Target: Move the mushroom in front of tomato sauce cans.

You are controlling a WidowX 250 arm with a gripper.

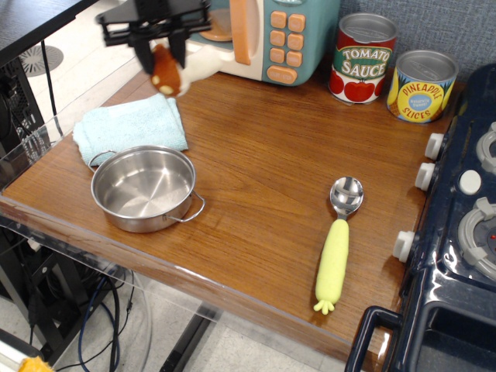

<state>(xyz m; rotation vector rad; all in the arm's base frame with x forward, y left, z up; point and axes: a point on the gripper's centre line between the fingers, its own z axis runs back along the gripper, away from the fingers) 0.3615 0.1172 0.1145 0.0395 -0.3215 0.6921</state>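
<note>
Gripping plush mushroom (172,68), end effector (160,48) aloft

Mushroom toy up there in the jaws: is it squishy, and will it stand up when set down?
Probably squishy and light: the mushroom looks plush, and the gripper carries it by the cap alone. It hangs tilted, stem sideways, so it may land on its side. The thick stem might let it stand; a soft base could tip.

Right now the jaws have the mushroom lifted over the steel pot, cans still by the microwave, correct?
Not quite. In observation.image the gripper holds the mushroom lifted beyond the blue cloth, near the microwave, not over the steel pot. The cans are by the microwave.
</note>
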